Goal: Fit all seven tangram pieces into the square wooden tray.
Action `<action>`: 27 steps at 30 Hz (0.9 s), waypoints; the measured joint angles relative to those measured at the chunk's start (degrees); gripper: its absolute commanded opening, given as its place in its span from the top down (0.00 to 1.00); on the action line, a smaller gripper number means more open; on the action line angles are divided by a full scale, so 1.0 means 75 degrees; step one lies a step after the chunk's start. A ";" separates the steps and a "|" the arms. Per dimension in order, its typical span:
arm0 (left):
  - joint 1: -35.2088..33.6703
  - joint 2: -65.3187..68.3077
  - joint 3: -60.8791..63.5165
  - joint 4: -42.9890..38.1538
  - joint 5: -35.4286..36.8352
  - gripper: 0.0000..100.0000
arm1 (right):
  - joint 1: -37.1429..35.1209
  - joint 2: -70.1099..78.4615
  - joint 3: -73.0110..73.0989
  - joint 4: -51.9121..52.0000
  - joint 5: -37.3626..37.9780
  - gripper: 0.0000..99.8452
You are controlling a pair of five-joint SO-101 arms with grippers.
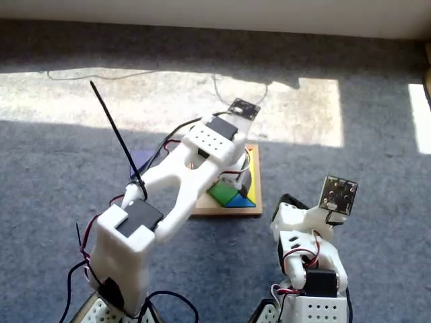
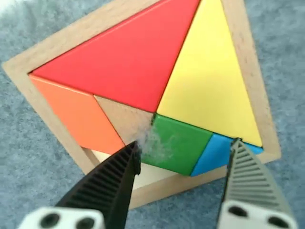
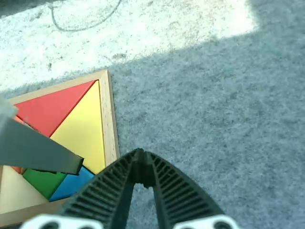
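Presently: left hand (image 2: 186, 143) released over tray (image 2: 71, 40) seating red triangle (image 2: 124, 52), yellow triangle (image 2: 209, 81), green square (image 2: 178, 145). Right hand (image 3: 143, 155) clenched, empty, above carpet (image 3: 214, 95) beside tray. High view adds purple piece (image 1: 140, 161) outside tray.

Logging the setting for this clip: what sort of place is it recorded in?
Probably an indoor room. A grey carpet lies under the wooden tray, a sunlight patch falls across it as if from a window, and a loose cable trails over it.
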 measured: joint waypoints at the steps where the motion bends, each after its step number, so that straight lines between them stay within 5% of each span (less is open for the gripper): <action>1: -0.0012 -0.0211 0.0000 0.0070 0.0000 0.72 | 0.0000 0.0000 0.0000 0.0000 0.0000 1.00; 7: -0.1020 -0.1629 0.0434 0.0481 -0.0117 0.72 | 0.0000 0.0000 0.0000 0.0000 0.0000 1.00; 17: -0.4302 -0.2825 0.1242 0.0164 -0.2590 0.71 | 0.0000 0.0000 0.0000 0.0000 0.0000 1.00; 27: -0.4853 -0.0903 0.1055 -0.0481 -0.5146 0.72 | 0.0000 0.0000 0.0000 0.0000 0.0000 1.00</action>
